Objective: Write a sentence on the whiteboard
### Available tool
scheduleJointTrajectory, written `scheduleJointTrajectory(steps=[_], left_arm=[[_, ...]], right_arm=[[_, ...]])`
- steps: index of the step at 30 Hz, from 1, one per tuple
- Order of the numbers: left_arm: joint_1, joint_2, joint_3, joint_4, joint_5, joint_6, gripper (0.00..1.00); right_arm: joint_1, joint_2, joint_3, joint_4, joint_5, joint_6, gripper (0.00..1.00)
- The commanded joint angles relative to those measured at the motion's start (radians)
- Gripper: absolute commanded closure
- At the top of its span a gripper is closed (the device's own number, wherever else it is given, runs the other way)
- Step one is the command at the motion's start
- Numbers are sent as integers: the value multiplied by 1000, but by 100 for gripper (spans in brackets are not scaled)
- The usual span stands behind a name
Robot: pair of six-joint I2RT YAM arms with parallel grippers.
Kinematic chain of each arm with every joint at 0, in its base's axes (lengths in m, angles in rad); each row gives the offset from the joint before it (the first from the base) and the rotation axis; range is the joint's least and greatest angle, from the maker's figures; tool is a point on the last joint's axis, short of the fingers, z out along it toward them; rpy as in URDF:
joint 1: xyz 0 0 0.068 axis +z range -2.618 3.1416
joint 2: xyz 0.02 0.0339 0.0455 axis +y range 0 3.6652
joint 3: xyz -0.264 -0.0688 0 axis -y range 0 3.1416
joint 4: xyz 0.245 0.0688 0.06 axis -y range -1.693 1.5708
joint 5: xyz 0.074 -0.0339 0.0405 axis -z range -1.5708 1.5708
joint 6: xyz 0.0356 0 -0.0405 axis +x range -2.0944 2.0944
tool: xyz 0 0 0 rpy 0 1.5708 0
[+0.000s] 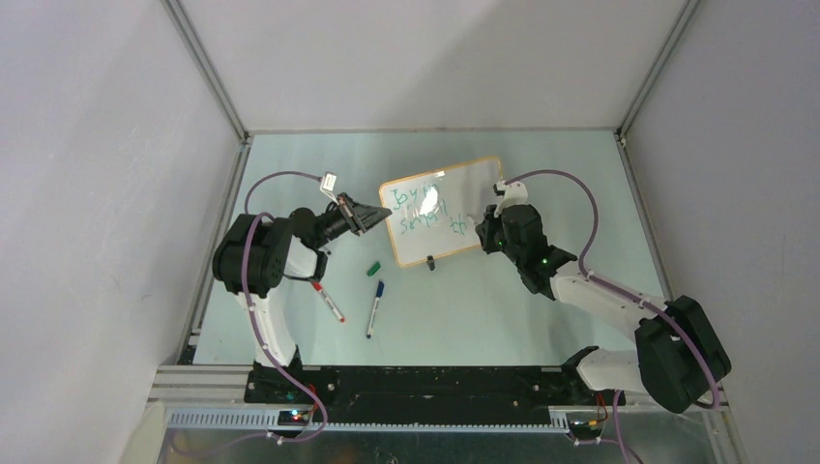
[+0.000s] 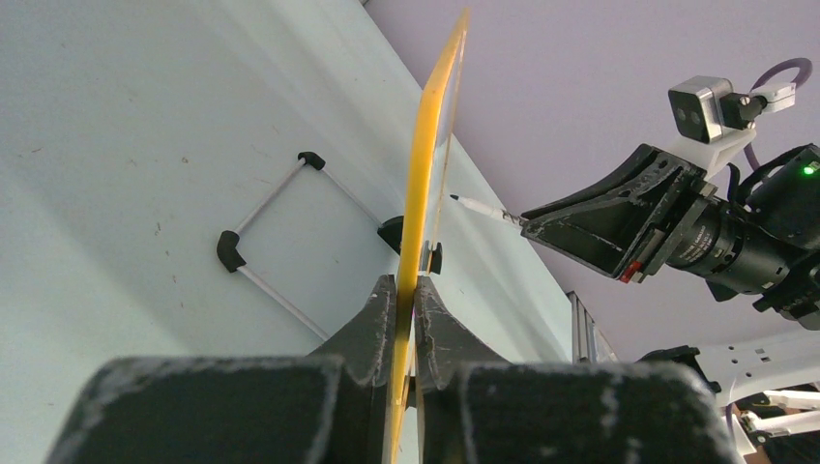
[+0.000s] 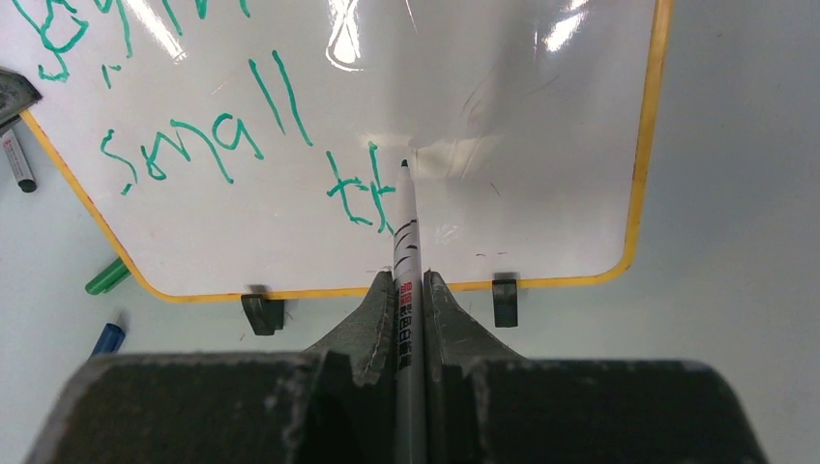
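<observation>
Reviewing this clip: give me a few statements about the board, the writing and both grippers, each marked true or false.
1. The left gripper has its jaws shut on the whiteboard edge. True.
2. The right gripper is empty. False: its jaws clamp a marker, with the tip at the board.
3. The sentence is written in red. False: the lettering is green.
4. The second line reads "small things" in full. False: it reads only "small th".
5. A blue marker and a red-tipped marker lie loose on the table. True.
</observation>
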State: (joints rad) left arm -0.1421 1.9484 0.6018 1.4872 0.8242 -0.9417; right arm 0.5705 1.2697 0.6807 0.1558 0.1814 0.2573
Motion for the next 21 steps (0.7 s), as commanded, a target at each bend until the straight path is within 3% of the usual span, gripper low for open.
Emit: scheduleJointTrajectory(steps=[1,21], left_arm=[[-8,-39,0,48,25,2,100],[-7,-43,-5,48,22,4,100]], right_arm=[[-7,8,6,58,6,-12,100],[-27,46,52,2,16,5,100]])
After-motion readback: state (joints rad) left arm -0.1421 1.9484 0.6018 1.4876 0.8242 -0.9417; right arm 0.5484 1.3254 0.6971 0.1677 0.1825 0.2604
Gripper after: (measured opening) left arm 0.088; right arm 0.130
